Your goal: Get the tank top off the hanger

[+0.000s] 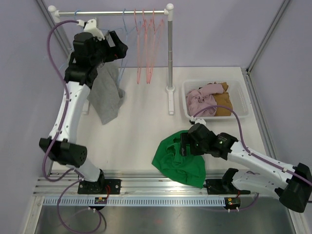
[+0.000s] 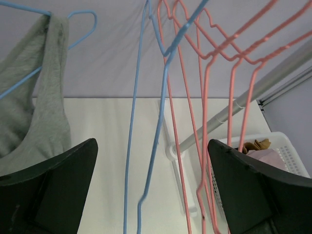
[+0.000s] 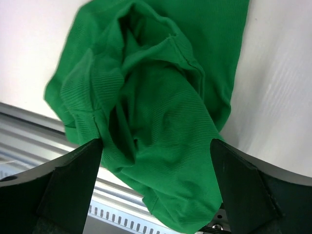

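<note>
Worktop (image 1: 141, 131), seen from above, with the rack (image 1: 169, 53) standing at its far side.

The left arm (image 1: 68, 112) reaches up and far to the rail. The right arm (image 1: 258, 161) lies low along the near right edge.

The grey tank top (image 1: 107, 95) hangs at the far left of the rail, just right of the left arm. From the left wrist I see its strap (image 2: 53, 58) looped over a blue hanger (image 2: 22, 7), so it is not yet off. Its long axis runs down from the rail toward the worktop, straps uppermost at the hanger, hem lowest and swung toward the near right. I cannot tell whether the hem touches the worktop.

A green garment (image 1: 178, 158) lies crumpled at the near edge. A basket (image 1: 243, 97) of clothes sits far right. Empty pink hangers (image 1: 146, 44) hang toward the right end of the rail.

The left gripper (image 2: 151, 146) has its jaws wide apart and holds nothing. It faces the empty hangers, with the tank top off to its left. The right gripper (image 3: 156, 144) hovers over the green garment, jaws likewise spread, gripping nothing.

I judge the step in hand to be the approach to the grey top. Next I must swing the left gripper onto the fabric near the strap, close, and draw the strap over the hanger's end without unhooking the hanger.
</note>
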Motion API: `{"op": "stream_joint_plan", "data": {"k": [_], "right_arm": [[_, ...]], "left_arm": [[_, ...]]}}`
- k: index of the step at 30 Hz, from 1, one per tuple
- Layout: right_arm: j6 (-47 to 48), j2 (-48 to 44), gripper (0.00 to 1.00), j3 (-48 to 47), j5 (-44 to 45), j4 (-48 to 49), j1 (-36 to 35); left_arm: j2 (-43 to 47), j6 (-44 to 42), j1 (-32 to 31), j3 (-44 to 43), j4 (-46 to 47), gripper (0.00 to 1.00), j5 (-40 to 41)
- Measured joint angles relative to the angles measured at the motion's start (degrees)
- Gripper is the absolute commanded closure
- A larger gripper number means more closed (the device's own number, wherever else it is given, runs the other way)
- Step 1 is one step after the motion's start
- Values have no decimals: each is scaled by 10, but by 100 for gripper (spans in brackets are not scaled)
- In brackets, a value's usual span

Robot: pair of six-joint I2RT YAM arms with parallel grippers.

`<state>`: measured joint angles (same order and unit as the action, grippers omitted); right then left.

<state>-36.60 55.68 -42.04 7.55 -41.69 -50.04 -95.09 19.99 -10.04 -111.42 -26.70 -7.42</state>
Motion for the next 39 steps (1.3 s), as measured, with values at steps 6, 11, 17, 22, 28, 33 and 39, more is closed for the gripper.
{"op": "stream_joint_plan", "data": {"k": [6,11,17,22,28,33,39], "right_arm": [[-10,82,1,-1,25,16,-26],[-26,162,0,0,24,65,-58],[-47,265,0,-1,27,136,-85],[-49,297,52,-26,55,141,-109],[-41,292,100,-54,76,116,-116],[-20,227,100,-123,139,39,-114],[36,155,100,-276,201,-35,-58]], "left_arm": [[202,23,0,122,-7,1,23],[373,38,0,240,-6,1,27],[483,35,1,347,-49,1,32],[543,9,1,417,-95,1,32],[649,-22,1,540,-96,1,39],[702,-35,1,640,-98,1,79],[704,-39,2,655,-104,1,105]]}}
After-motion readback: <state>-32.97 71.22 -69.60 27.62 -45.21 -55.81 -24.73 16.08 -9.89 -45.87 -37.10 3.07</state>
